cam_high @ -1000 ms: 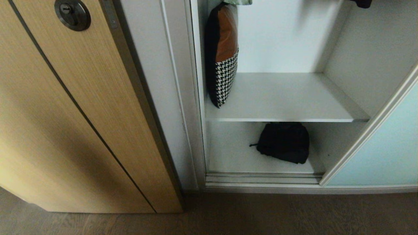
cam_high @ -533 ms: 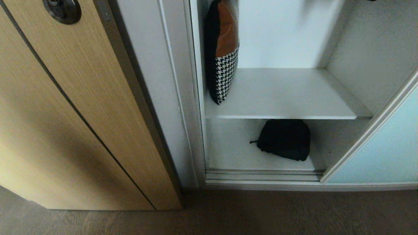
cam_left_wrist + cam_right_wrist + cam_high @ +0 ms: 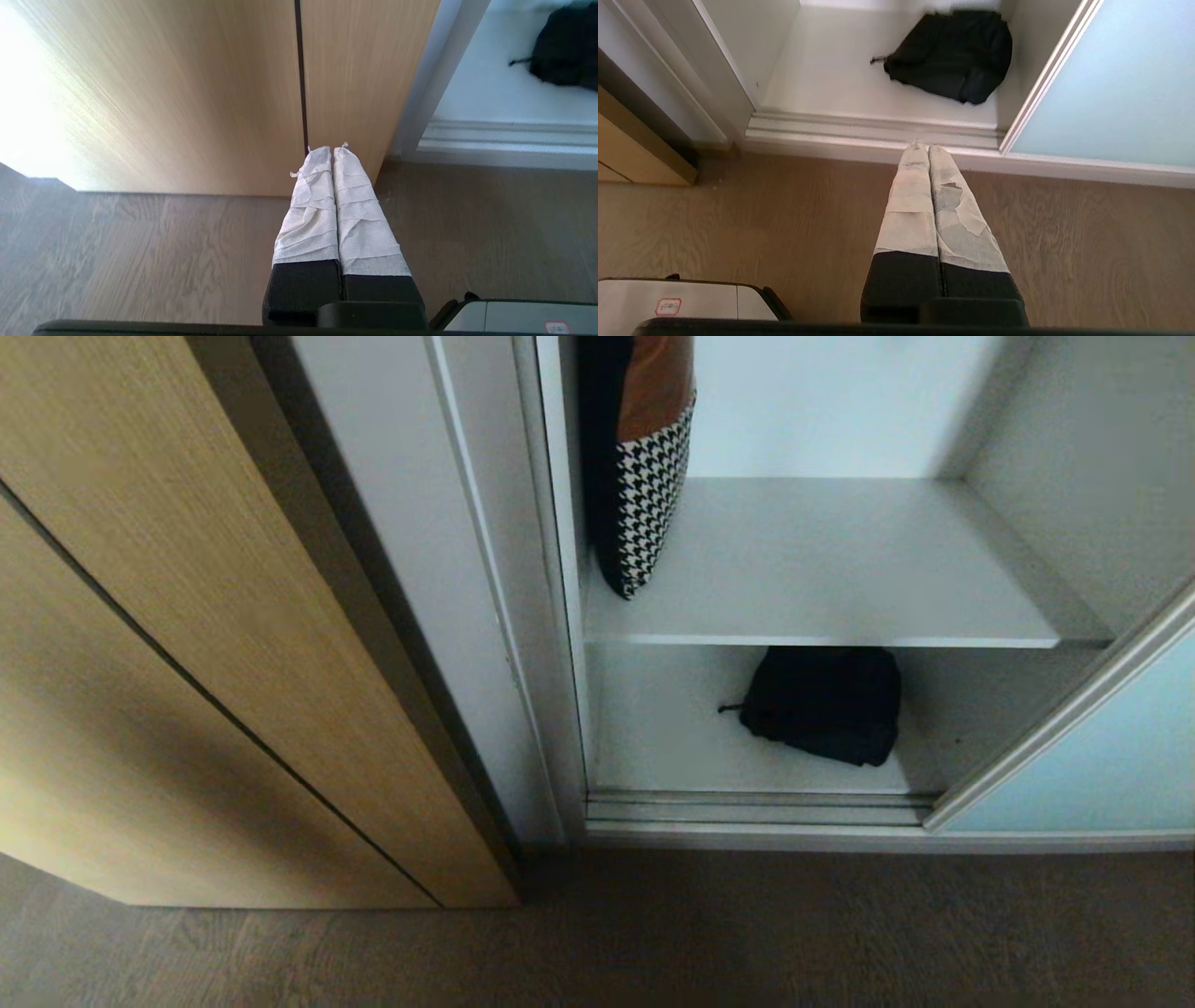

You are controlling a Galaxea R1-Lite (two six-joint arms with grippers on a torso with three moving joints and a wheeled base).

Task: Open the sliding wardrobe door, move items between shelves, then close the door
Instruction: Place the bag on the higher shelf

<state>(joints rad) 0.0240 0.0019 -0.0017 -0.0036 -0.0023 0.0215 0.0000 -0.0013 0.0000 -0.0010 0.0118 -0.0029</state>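
The pale aqua sliding wardrobe door (image 3: pixel 1102 756) stands slid aside at the right, leaving the wardrobe open. A black fabric bag (image 3: pixel 826 705) lies on the lowest shelf (image 3: pixel 653 737), partly under the white shelf above it (image 3: pixel 840 569). Neither arm shows in the head view. My left gripper (image 3: pixel 329 150) hangs shut and empty over the wooden floor, in front of the wood-grain door; the bag (image 3: pixel 565 46) is far off to its side. My right gripper (image 3: pixel 923 147) is shut and empty too, hanging short of the wardrobe's sill, with the bag (image 3: pixel 952 56) beyond it and the sliding door (image 3: pixel 1111 84) beside it.
A brown-and-houndstooth cushion (image 3: pixel 644 476) leans on the left wall of the upper shelf. A light wood-grain door (image 3: pixel 187 663) stands to the left of the wardrobe. Door tracks (image 3: pixel 747 807) run along the sill. My base's corner (image 3: pixel 677 298) shows over the wooden floor.
The whole head view has shifted: the wardrobe and shelves sit higher in the picture, so the camera moved. The bag, cushion and door have kept their places.
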